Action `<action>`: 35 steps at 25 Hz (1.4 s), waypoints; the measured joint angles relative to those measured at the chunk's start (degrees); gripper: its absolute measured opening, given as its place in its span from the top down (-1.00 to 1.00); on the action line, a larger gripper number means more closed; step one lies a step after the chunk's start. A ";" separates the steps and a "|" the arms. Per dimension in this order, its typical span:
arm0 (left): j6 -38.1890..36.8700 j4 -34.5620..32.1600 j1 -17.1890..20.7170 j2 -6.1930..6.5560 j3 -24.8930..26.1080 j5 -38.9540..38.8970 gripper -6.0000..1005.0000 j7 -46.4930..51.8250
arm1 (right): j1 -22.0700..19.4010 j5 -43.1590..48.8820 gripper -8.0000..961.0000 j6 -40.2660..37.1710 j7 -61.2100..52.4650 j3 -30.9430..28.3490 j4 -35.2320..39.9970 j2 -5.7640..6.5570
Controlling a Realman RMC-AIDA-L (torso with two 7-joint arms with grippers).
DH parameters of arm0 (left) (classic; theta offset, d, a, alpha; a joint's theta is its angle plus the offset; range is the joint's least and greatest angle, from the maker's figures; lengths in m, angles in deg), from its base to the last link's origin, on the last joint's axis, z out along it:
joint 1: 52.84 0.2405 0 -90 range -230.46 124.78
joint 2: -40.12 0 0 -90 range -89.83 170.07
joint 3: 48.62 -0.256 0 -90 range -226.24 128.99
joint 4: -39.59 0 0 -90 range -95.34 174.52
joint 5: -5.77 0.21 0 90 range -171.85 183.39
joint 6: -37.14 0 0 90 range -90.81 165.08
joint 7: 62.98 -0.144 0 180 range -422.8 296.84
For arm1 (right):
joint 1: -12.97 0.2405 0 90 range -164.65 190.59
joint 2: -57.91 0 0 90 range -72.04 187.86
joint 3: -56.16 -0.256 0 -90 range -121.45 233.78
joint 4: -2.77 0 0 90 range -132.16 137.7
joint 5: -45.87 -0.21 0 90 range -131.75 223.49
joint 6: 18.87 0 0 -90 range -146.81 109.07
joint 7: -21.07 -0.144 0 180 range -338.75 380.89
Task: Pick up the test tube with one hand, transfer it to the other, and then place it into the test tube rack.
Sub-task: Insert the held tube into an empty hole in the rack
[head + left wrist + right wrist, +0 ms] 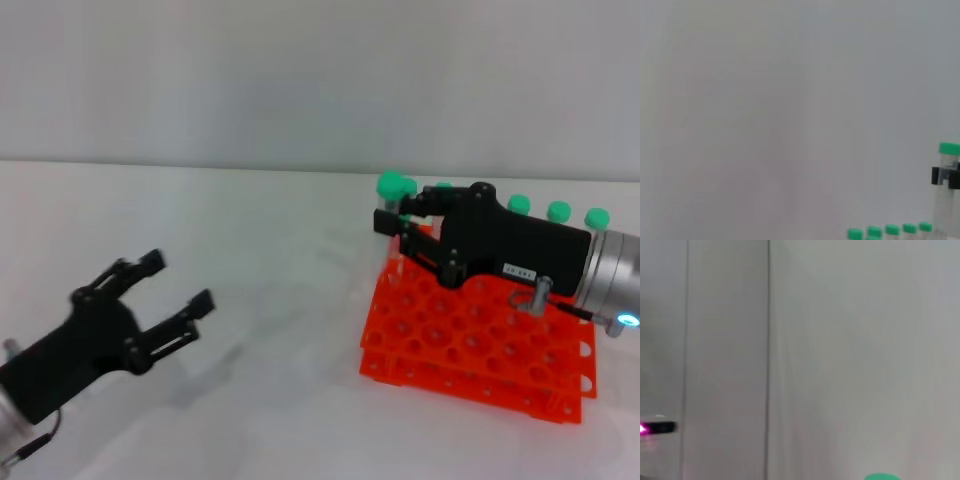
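Note:
My right gripper (pixel 393 219), black with a white label, is shut on a test tube (pixel 395 186) with a green cap. It holds the tube upright over the far left corner of the orange test tube rack (pixel 470 345). The held tube also shows in the left wrist view (pixel 948 167), and its cap shows in the right wrist view (pixel 881 476). My left gripper (pixel 178 285), black and unlabelled, is open and empty. It hovers over the white table at the near left, well apart from the rack.
Several other green-capped tubes (pixel 558 211) stand in the rack's back row and also show in the left wrist view (pixel 890 231). The white table (pixel 280 260) lies between the two grippers. A small device with a magenta light (pixel 657 427) shows in the right wrist view.

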 joint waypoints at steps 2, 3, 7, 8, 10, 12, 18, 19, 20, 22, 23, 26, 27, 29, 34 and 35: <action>0.00 -0.21 1.35 -0.09 0.02 -1.52 -0.74 -0.60 | -0.03 -0.79 0.53 1.77 1.53 0.03 0.01 -0.01; 0.02 -0.35 1.81 -0.14 0.04 -2.05 -0.74 -0.89 | -0.06 -1.42 0.52 2.82 2.58 0.11 0.00 -0.02; 0.85 -0.56 2.39 -0.18 0.13 -2.77 -0.74 -1.09 | -0.17 -4.90 0.51 5.22 6.74 1.34 -1.03 -0.03; 1.19 -0.64 2.26 -0.21 0.15 -2.80 -0.74 -1.09 | -0.16 -6.42 0.51 5.53 8.07 1.94 -1.81 -0.03; 1.85 -1.30 1.99 -0.23 0.12 -2.81 -0.74 -1.10 | 0.31 -8.67 0.51 5.97 10.23 2.99 -3.66 -0.03; 2.24 -2.12 1.86 -0.15 0.13 -2.83 -0.74 -1.17 | 1.20 -10.91 0.50 7.18 11.78 4.91 -5.14 -0.03; 2.60 -2.72 1.70 -0.19 0.16 -3.45 -0.74 -2.54 | 2.16 -21.47 0.48 13.58 19.08 13.93 -6.10 -0.03; 2.75 -2.98 1.67 -0.19 0.15 -3.51 -0.74 -2.81 | 2.19 -23.29 0.48 14.06 20.66 15.12 -6.25 -0.03; 2.90 -3.26 1.64 -0.19 0.15 -3.59 -0.74 -3.04 | 2.19 -23.29 0.48 14.06 20.66 15.12 -6.25 -0.03; 3.17 -3.56 1.57 -0.18 0.13 -3.73 -0.74 -3.38 | 2.33 -28.03 0.47 15.33 24.06 18.11 -6.54 -0.02; 3.29 -3.59 1.53 -0.17 0.13 -3.80 -0.74 -3.42 | 2.33 -28.66 0.47 15.64 24.46 18.57 -6.57 -0.03; 3.53 -3.59 1.47 -0.20 0.13 -4.02 -0.74 -3.46 | 2.35 -29.05 0.46 16.71 24.92 18.83 -6.60 -0.03; 3.54 -3.59 1.47 -0.20 0.13 -4.04 -0.74 -3.46 | 2.36 -29.06 0.46 17.07 24.93 18.81 -6.61 -0.03; 3.59 -3.59 1.47 -0.20 0.13 -4.05 -0.74 -3.46 | 2.36 -29.10 0.45 18.23 24.85 18.68 -6.62 0.00; 3.92 -3.58 1.49 -0.18 0.13 -4.12 -0.74 -3.46 | 2.21 -29.16 0.44 20.38 24.92 18.41 -6.37 0.23; 4.07 -3.58 1.50 -0.18 0.13 -4.12 -0.74 -3.46 | 2.20 -29.16 0.44 20.88 24.93 18.41 -6.30 0.29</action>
